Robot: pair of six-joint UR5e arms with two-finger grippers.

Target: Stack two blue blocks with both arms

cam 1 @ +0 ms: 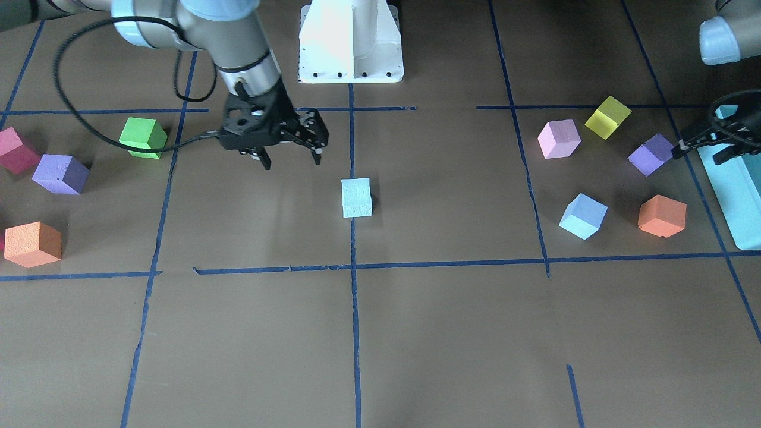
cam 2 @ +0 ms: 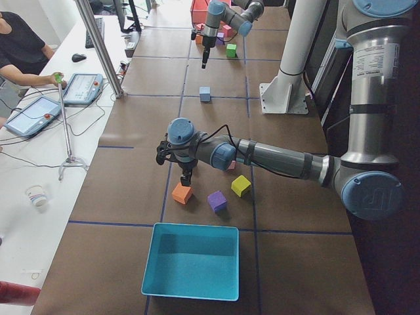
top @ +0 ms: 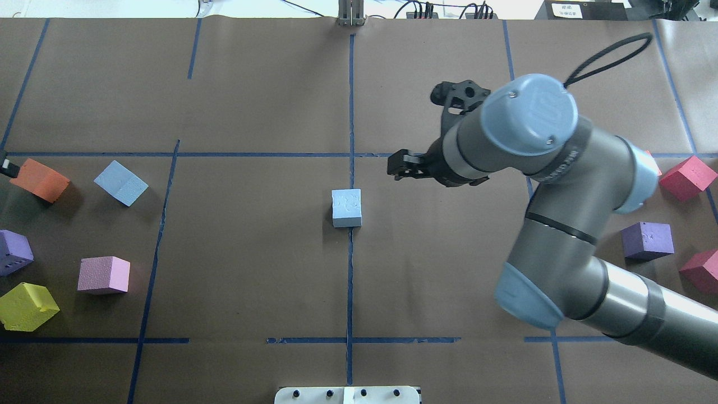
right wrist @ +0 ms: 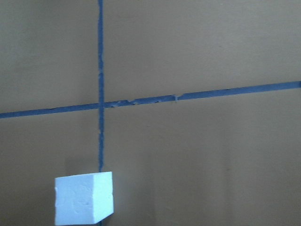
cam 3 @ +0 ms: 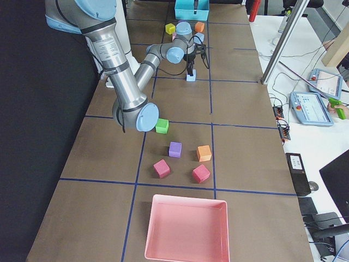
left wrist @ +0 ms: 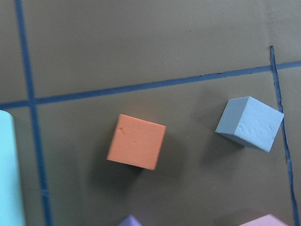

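Observation:
One pale blue block (cam 1: 357, 198) sits on the table's centre line; it also shows in the overhead view (top: 346, 207) and at the bottom of the right wrist view (right wrist: 84, 197). My right gripper (cam 1: 291, 157) hovers open and empty beside it, on the robot's side. The second blue block (cam 1: 583, 216) lies on my left side, next to an orange cube (cam 1: 662, 216); both show in the left wrist view, the blue block (left wrist: 250, 123) and the orange cube (left wrist: 136, 141). My left gripper (cam 1: 700, 151) hangs open and empty above the orange cube, beside that block.
A teal box (cam 1: 734, 196) stands at the table's left end and a pink tray (cam 3: 185, 229) at the right end. Pink (cam 1: 559, 138) and yellow (cam 1: 607, 117) cubes lie near the left gripper. Green (cam 1: 142, 138), purple (cam 1: 60, 174), orange (cam 1: 32, 244) and red (cam 1: 16, 150) cubes lie on the right side.

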